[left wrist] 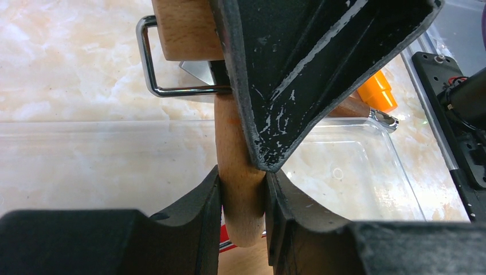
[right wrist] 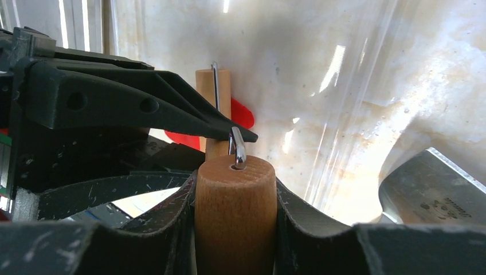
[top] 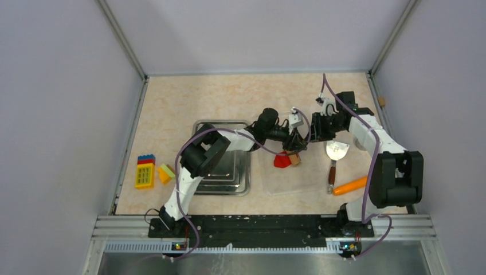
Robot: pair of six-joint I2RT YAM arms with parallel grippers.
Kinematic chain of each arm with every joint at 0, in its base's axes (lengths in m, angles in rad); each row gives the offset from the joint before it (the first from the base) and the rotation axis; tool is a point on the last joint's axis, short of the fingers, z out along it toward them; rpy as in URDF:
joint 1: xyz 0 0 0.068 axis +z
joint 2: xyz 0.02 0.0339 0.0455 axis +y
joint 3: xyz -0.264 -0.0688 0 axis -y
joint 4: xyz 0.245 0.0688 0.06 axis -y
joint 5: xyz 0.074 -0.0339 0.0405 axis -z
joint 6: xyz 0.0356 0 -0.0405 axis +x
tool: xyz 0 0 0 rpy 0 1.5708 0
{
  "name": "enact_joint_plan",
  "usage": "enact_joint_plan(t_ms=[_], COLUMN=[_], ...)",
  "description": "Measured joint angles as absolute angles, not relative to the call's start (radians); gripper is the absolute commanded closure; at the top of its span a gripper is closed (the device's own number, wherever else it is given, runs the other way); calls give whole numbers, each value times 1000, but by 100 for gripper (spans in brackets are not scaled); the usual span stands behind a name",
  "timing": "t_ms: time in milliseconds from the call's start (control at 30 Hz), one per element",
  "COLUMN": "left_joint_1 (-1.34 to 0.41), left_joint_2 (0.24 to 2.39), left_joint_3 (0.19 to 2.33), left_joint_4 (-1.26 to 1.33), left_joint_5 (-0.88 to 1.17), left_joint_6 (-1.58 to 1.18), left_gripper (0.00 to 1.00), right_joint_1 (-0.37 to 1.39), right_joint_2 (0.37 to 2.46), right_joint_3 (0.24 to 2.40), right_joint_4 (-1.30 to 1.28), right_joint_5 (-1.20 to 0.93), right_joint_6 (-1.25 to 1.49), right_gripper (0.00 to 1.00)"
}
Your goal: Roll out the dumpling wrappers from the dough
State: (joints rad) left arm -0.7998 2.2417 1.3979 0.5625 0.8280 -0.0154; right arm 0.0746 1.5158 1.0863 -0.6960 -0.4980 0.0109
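I see both arms reaching inward and meeting over the middle of the table. The left arm (top: 198,157) stretches from its base toward the right. The right arm (top: 390,172) rises along the right side, then bends back toward the left.

They meet above a clear plastic tray (top: 298,184). A steel pan (top: 226,175) sits just beside the tray's left edge. A spatula (top: 336,152) lies just right of the grippers, at the tray's right edge, and an orange carrot (top: 349,185) lies near the tray's front right corner. Toy bricks (top: 144,175) sit well apart, by the left wall. Bare tabletop lies between the arms and the far wall.

Both grippers hold one small wooden rolling pin (top: 294,158). The left gripper (left wrist: 243,183) pinches the thin handle (left wrist: 238,154) firmly between its fingers. The right gripper (right wrist: 236,189) pinches the thicker barrel (right wrist: 236,212), with a metal wire (right wrist: 237,150) entering the barrel's end. One finger of the right gripper crosses directly in front of the left wrist camera.

The dough (top: 281,161) is a bright red lump on the clear tray, just left of the rolling pin. From the right wrist it shows red behind the handle. I cannot tell whether the pin touches it.
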Motion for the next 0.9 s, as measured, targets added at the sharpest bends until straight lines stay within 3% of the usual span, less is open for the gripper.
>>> enact_joint_plan(t_ms=[600, 900], left_joint_1=[-807, -822], left_joint_2=[2359, 2286], left_joint_3=[1593, 1594], left_joint_4=[529, 447], left_joint_5=[878, 845], left_joint_6=[-24, -54], left_gripper=[100, 100], right_joint_1=[43, 49], right_joint_2=[1499, 1483], right_joint_3=[1114, 1213], right_joint_4=[-708, -841], right_joint_5=[-405, -460], right_joint_6=[-22, -110], right_gripper=[100, 100])
